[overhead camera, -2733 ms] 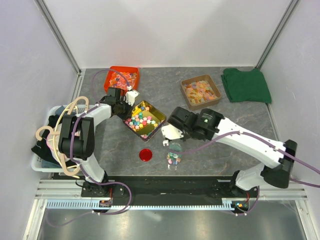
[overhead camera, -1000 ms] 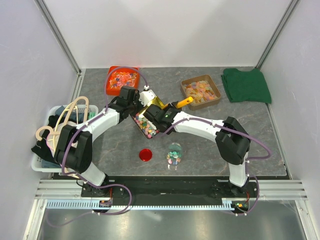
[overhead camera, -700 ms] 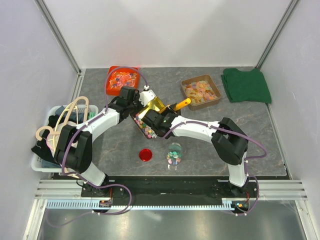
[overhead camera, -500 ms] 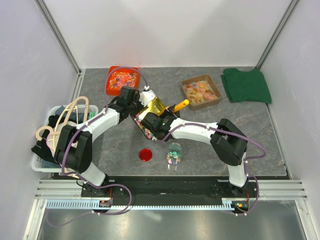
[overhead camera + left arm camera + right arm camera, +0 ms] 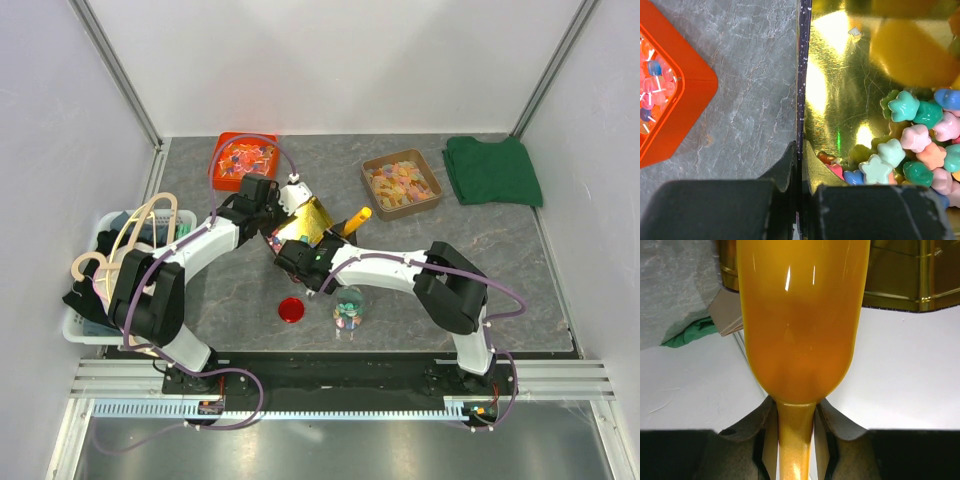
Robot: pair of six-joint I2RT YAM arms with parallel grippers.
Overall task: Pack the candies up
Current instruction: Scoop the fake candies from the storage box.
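Swung across from its earlier place above the small clear jar (image 5: pixel 348 309), the right arm now reaches in at the shiny gold square tray (image 5: pixel 303 218), which the left arm has tipped up on one edge since then.

The left end effector (image 5: pixel 801 165) is clamped on the tray's thin rim, one finger outside and one inside. The right end effector (image 5: pixel 796 415) pinches the narrow neck of a glossy orange-yellow plastic scoop (image 5: pixel 802 325), whose broad end points away from it, with the tray's gold wall just beyond.

The small chunky star-shaped candies (image 5: pixel 912 145), in mint, pink, blue and peach, lie heaped in the tray's lower part, right beside the left fingers. The upper part of the gold floor is bare. A few coloured pieces also show inside the jar, which stands on the grey stone-patterned counter (image 5: pixel 220 290) near a round red lid (image 5: pixel 291 309).

The sweets look hard, dry and light. Being loose, they should slide and tumble readily on the slick foil, so pinching them singly would likely be slow and fumbling. Scooping from the piled corner seems the better way to take them. A full scoop would need carrying level, since such pieces could roll off easily.

An orange-red plastic tray (image 5: pixel 685 95) of wrapped sweets sits just beside the gold one.
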